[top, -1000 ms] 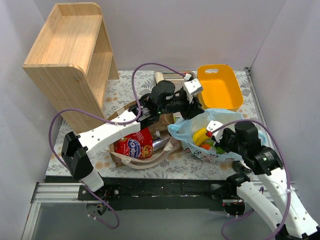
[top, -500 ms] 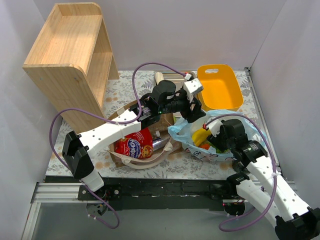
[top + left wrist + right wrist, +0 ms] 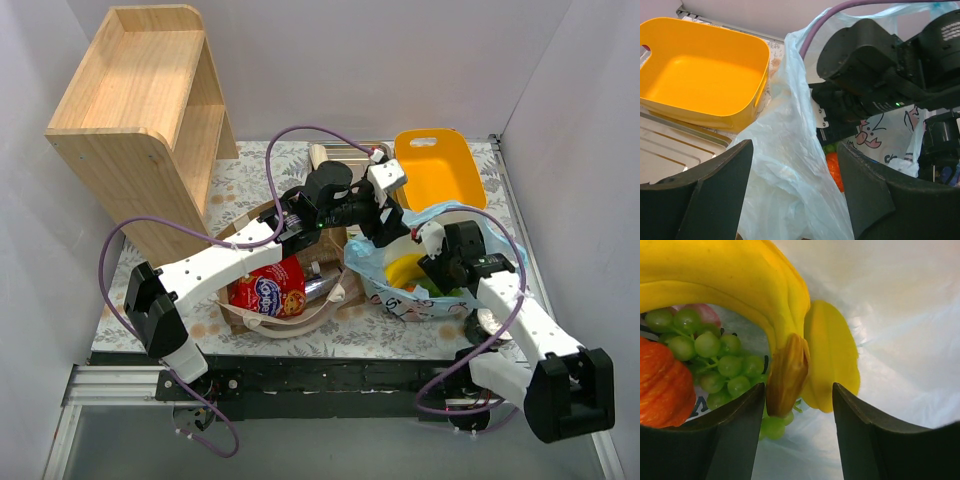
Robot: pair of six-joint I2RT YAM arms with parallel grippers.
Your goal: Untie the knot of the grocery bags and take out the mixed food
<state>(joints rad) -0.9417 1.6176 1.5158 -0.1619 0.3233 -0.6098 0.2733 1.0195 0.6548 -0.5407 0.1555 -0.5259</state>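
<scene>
Holds right jaws open astride banana stem inside light-blue bag; holds left jaws open astride bag film beside yellow tub.

Bananas in bag — tub behind

A yellow tub is seen ahead and to the left of the left gripper in the wrist view. A ribbed steel tray lies just beside the tub, close by the gripper's left finger. From above, a wooden shelf is seen well apart from that gripper, far to its left, standing on the flower-printed table.
</scene>
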